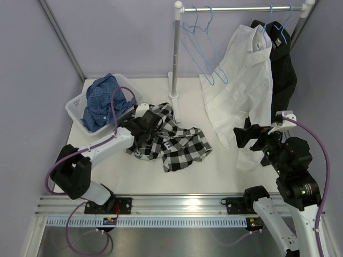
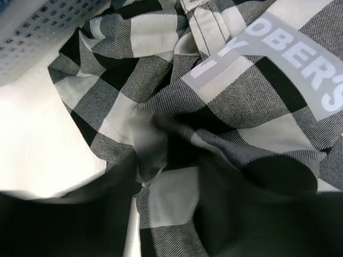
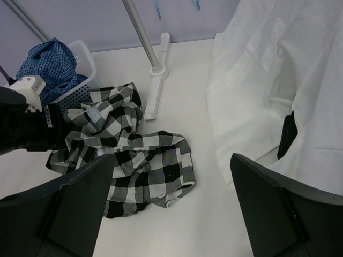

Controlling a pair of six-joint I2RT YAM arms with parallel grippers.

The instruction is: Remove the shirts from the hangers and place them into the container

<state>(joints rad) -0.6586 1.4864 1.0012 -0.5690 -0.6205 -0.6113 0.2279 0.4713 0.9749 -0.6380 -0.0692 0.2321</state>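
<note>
Black-and-white checked shirt [image 1: 179,145] lies crumpled on the table [image 1: 230,176] beside the basket [image 1: 72,107], where the left gripper [image 1: 140,124], its hold unreadable among folds, may lose it short of the rim, while the right gripper [image 1: 244,136] hangs spread wide.

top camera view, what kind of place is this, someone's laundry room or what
Most likely a robotics lab test cell, not a home. The left arm and right arm are bolted to a metal rail at the table edge, and a small clothes rack and white basket look like staged props.
</note>
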